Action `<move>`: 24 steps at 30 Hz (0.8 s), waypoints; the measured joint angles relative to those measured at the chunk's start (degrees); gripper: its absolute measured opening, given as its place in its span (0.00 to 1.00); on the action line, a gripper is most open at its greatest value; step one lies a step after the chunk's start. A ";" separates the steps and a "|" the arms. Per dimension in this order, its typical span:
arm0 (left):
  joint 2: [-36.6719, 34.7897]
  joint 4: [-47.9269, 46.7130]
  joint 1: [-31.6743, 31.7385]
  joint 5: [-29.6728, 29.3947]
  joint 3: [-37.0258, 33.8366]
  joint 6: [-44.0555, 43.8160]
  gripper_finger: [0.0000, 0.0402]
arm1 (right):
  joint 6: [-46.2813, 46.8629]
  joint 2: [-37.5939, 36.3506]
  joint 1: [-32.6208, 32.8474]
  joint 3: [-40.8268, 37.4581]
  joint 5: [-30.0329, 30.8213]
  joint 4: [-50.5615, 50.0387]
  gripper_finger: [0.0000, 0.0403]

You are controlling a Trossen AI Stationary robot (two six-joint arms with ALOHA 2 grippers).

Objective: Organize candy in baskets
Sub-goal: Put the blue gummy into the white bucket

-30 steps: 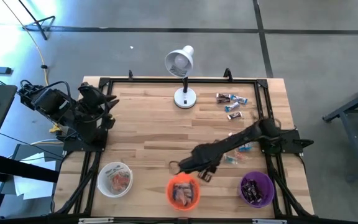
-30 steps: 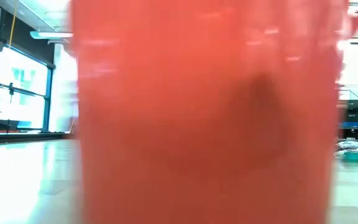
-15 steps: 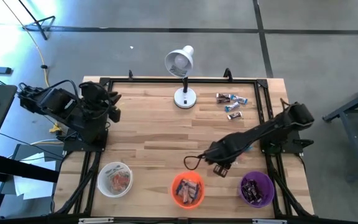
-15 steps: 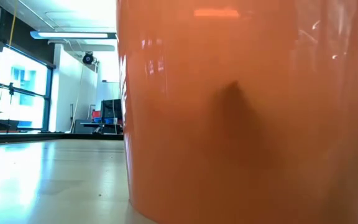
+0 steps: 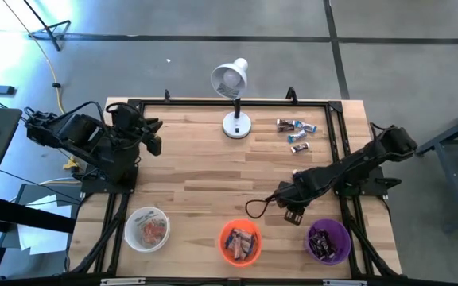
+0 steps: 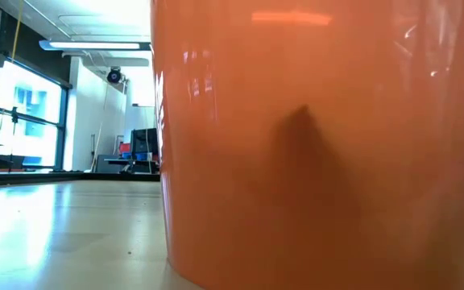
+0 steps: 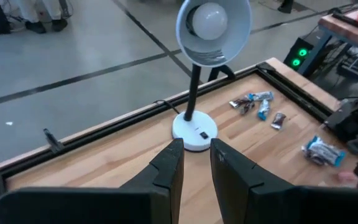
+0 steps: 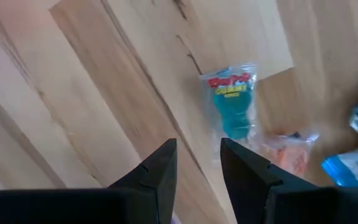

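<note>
Right gripper (image 5: 286, 208), fingers parted by a narrow gap and holding nothing, hangs low over the wooden table (image 5: 189, 171) between the orange basket (image 5: 239, 241) and the purple basket (image 5: 328, 241). Its wrist camera looks past the two dark fingers (image 8: 156, 171) at a green-and-blue gummy packet (image 8: 232, 104) lying flat just ahead of the fingertips, with an orange-tinted wrapper (image 8: 289, 151) and a blue packet (image 8: 354, 163) a little beyond it. The empty jaws aimed at these pieces suggest the arm is lining up a fresh pick.

All three baskets sit in a row along the table edge nearest the gripper. The white basket (image 5: 147, 229), farthest from it, holds pale orange pieces, the orange basket mixed wrappers, and the purple basket dark ones, so sorting is already under way. A loose cluster of candies (image 5: 295, 132) remains well beyond the gripper, beside the lamp (image 5: 233, 99).

Left gripper (image 7: 194, 163), nearly closed and empty, waits raised at the far corner, clear of the working arm.
</note>
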 joint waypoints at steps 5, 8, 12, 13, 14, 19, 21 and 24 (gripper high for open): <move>0.07 1.86 0.00 0.42 0.00 -0.04 0.16 | -2.45 -1.15 -0.86 -2.36 0.09 1.63 0.29; 0.11 2.96 0.00 0.68 0.00 -0.04 0.16 | -4.37 -1.18 -1.20 -3.31 0.49 2.18 0.29; 0.07 4.44 0.00 0.74 0.00 -0.02 0.16 | -6.18 -1.18 -1.56 -5.60 0.39 5.17 0.29; 0.07 4.41 0.00 0.75 0.00 -0.12 0.16 | -6.43 -1.18 -1.62 -6.43 0.14 6.40 0.29; 0.08 4.42 0.00 0.72 0.00 -0.44 0.16 | -6.46 -1.18 -1.72 -7.32 -0.28 7.77 0.29; 0.07 4.39 0.00 0.72 0.00 -1.55 0.16 | -6.48 -1.33 -2.28 -10.91 -2.22 13.97 0.29; 0.07 4.39 0.00 0.72 0.00 -1.57 0.16 | -6.94 -1.36 -2.37 -11.45 -2.33 14.98 0.29; 0.07 4.39 0.00 0.72 0.00 -2.42 0.16 | -8.50 -1.38 -2.54 -11.97 -1.54 15.80 0.29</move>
